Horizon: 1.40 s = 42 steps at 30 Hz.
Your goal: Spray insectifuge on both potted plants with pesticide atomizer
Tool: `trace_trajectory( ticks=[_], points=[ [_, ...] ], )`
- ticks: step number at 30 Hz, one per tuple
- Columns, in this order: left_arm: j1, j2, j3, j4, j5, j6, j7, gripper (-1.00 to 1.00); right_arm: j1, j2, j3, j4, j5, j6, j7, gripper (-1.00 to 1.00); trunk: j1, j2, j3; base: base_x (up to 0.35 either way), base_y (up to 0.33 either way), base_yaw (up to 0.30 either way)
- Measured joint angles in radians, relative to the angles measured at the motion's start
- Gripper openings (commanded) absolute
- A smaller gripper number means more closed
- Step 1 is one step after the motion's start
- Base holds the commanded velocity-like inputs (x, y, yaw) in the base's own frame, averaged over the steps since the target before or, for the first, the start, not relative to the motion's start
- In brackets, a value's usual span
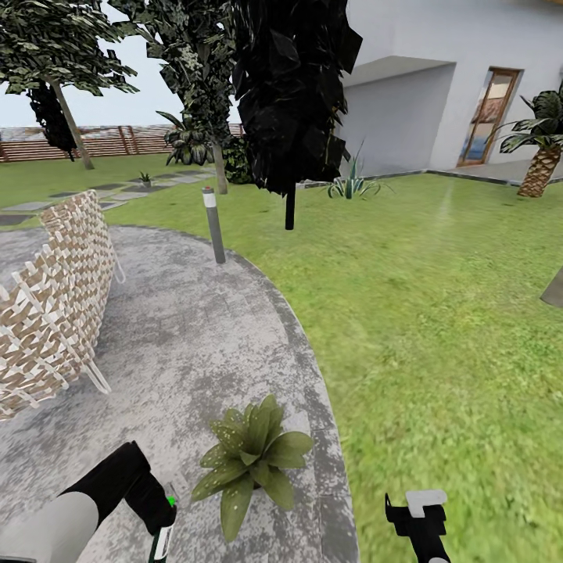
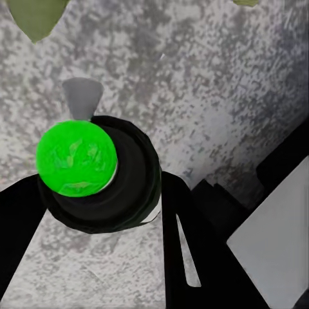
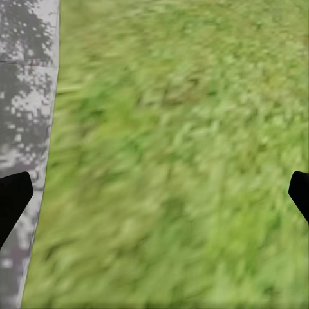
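A potted plant, a low rosette of pointed green leaves, stands on the grey gravel patio just ahead of me. A second small green plant sits far off by the stepping stones. My left gripper is shut on the pesticide atomizer, just left of the near plant. From above, the atomizer shows a dark round body, a bright green dot and a grey nozzle. My right gripper hangs open over the lawn beside the patio edge, with nothing between its fingers.
A woven wicker chair back stands at the patio's left. A grey bollard lamp stands at the patio's far rim, with dark trees behind. An agave, a palm and the white house lie beyond the lawn.
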State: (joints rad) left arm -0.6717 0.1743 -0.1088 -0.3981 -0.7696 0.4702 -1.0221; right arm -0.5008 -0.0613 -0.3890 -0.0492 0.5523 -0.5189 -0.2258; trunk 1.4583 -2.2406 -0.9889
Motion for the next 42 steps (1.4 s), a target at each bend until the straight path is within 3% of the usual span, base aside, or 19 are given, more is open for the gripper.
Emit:
trace_trajectory(
  ticks=[1,3,6,8,10,12,14,25,30,35,42],
  points=[
    [0.0,0.009,0.0,0.004,-0.002,-0.005,-0.002,-1.0,0.0,0.0,0.0,0.0,0.0,0.0,0.0,1.0,0.0,0.0,0.0,0.0,0.0,0.0],
    [0.001,0.051,0.001,0.012,-0.001,-0.015,-0.002,-1.0,0.0,0.0,0.0,0.0,0.0,0.0,0.0,1.0,0.0,0.0,0.0,0.0,0.0,0.0],
    [0.001,0.071,0.003,0.012,0.004,-0.016,-0.004,-1.0,0.0,0.0,0.0,0.0,0.0,0.0,0.0,1.0,0.0,0.0,0.0,0.0,0.0,0.0],
    [0.002,0.067,0.006,0.01,0.003,-0.012,-0.013,-1.0,0.0,0.0,0.0,0.0,0.0,0.0,0.0,1.0,0.0,0.0,0.0,0.0,0.0,0.017],
    [0.0,0.063,0.002,-0.003,0.003,-0.006,-0.049,-1.0,0.0,0.0,0.0,0.0,0.0,0.0,0.0,1.0,0.0,0.0,0.0,0.0,0.0,0.142],
    [-0.009,0.057,-0.003,-0.01,-0.005,-0.001,-0.124,-1.0,0.0,0.0,0.0,0.0,0.0,0.0,0.0,1.0,0.0,0.0,0.0,0.0,0.0,0.243],
    [-0.013,0.056,-0.004,-0.011,-0.008,0.001,-0.14,-1.0,0.0,0.0,0.0,0.0,0.0,0.0,0.0,1.0,0.0,0.0,0.0,0.0,0.0,0.235],
    [-0.024,0.051,-0.007,-0.023,-0.021,0.008,-0.147,-1.0,0.0,0.0,0.0,-0.001,0.0,-0.002,0.0,1.0,0.0,0.0,0.0,0.062,-0.244,0.004],
    [-0.024,0.052,-0.007,-0.048,-0.052,0.057,-0.148,-1.0,0.0,0.0,0.0,0.0,0.001,-0.001,0.0,1.0,0.0,0.0,0.0,-0.197,-0.231,0.025],
    [-0.025,0.052,-0.005,-0.057,-0.061,0.062,-0.149,-1.0,0.0,0.0,0.0,0.0,0.001,-0.001,0.0,1.0,0.0,0.0,0.0,-0.195,-0.204,0.234],
    [-0.024,0.051,-0.005,-0.098,-0.062,0.098,-0.149,-1.0,0.0,0.0,0.0,0.0,0.001,0.0,0.0,1.0,0.0,0.0,0.0,0.136,-0.227,0.266]
  ],
)
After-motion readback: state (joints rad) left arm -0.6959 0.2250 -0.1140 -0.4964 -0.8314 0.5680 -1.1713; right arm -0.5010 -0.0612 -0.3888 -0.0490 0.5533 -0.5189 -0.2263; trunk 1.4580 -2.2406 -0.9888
